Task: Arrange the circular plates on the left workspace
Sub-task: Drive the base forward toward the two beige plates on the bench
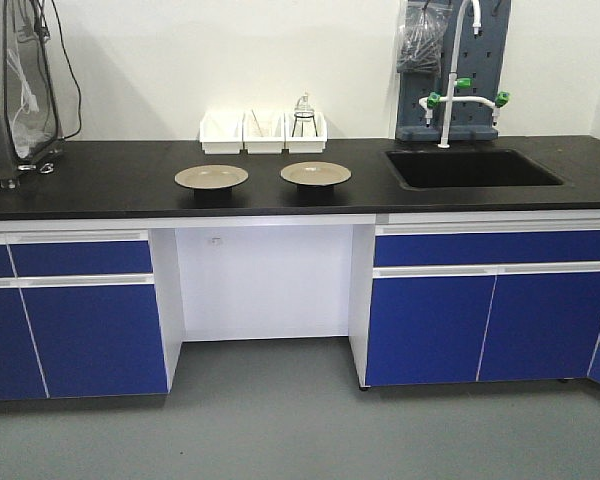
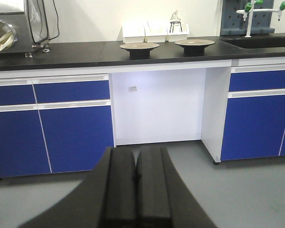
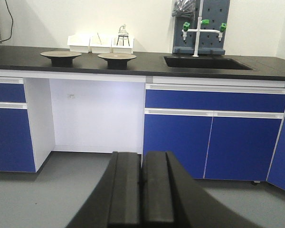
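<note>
Two round tan plates stand side by side on the black countertop [image 1: 100,175], each raised on a dark base. The left plate [image 1: 211,177] and the right plate [image 1: 315,173] also show in the left wrist view [image 2: 139,46] [image 2: 194,42] and the right wrist view [image 3: 61,54] [image 3: 117,56]. My left gripper [image 2: 136,154] is shut and empty, low above the grey floor, well back from the counter. My right gripper [image 3: 142,159] is shut and empty, likewise low and far from the plates. Neither gripper shows in the front view.
Three white bins [image 1: 263,132] stand against the wall behind the plates, one holding a glass flask on a stand [image 1: 302,115]. A recessed black sink [image 1: 475,168] with a white tap [image 1: 450,95] lies at right. A glove box [image 1: 15,90] stands at far left. Blue cabinets [image 1: 80,320] sit below.
</note>
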{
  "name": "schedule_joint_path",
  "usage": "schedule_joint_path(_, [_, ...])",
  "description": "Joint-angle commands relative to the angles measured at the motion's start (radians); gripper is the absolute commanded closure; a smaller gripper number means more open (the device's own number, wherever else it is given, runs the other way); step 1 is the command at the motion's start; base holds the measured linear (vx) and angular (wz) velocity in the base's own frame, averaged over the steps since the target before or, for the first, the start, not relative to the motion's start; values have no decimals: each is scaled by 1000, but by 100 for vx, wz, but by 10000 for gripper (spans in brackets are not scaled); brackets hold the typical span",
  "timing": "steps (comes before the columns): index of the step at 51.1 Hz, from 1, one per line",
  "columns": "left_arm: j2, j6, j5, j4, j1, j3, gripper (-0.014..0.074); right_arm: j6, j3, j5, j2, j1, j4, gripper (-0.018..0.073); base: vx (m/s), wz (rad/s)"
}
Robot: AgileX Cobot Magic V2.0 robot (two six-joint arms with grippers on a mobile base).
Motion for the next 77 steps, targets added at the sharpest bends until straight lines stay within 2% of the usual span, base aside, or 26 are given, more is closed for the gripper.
schedule_joint_path(1, [-13,-9,-79,-1,-3,20,596,-5,19,-80,-14,-1,-9,565,0,0])
schedule_joint_path(47, [-13,-9,-79,-1,-3,20,596,-5,19,-80,-14,-1,-9,565,3,2])
schedule_joint_path(77, [-13,-9,-79,-1,-7,20,596,-5,19,-80,-14,-1,-9,565,34,-9])
